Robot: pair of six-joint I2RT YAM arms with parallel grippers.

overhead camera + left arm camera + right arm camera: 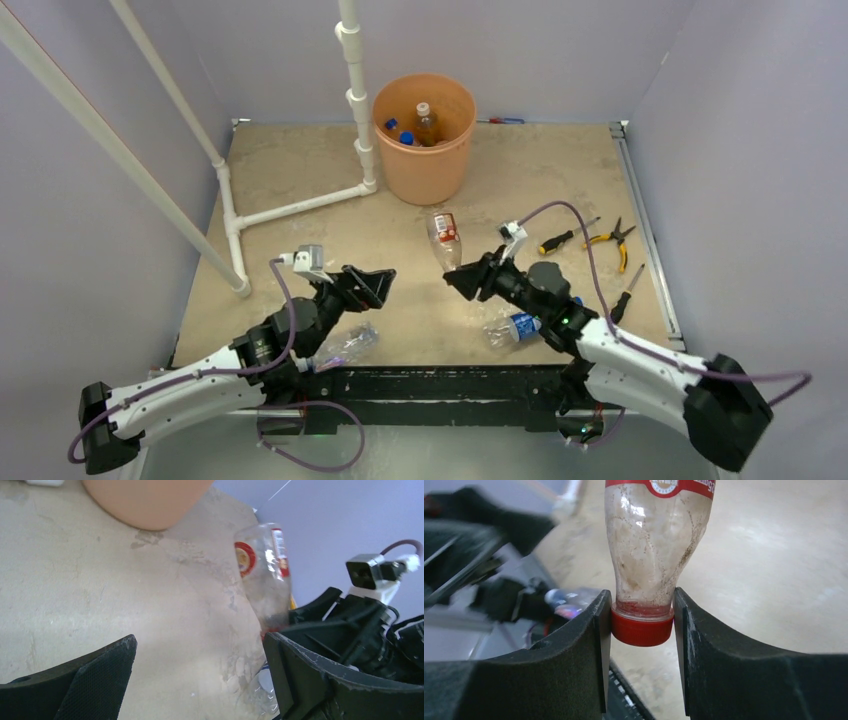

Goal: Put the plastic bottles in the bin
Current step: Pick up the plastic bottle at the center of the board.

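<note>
A clear bottle with a red label (445,238) is held up in the air in front of the orange bin (424,150). My right gripper (458,279) is shut on its red cap (642,629), with a finger touching each side. The same bottle shows in the left wrist view (262,580). My left gripper (384,285) is open and empty (200,670) over bare table, left of that bottle. A blue-label bottle (511,328) lies under my right arm. A clear bottle (347,345) lies under my left arm. Bottles with blue and white caps (424,122) are in the bin.
A white pipe frame (300,205) stands at the back left beside the bin. Pliers (611,238) and screwdrivers (560,240) lie at the right. A black rail (440,385) runs along the table's near edge.
</note>
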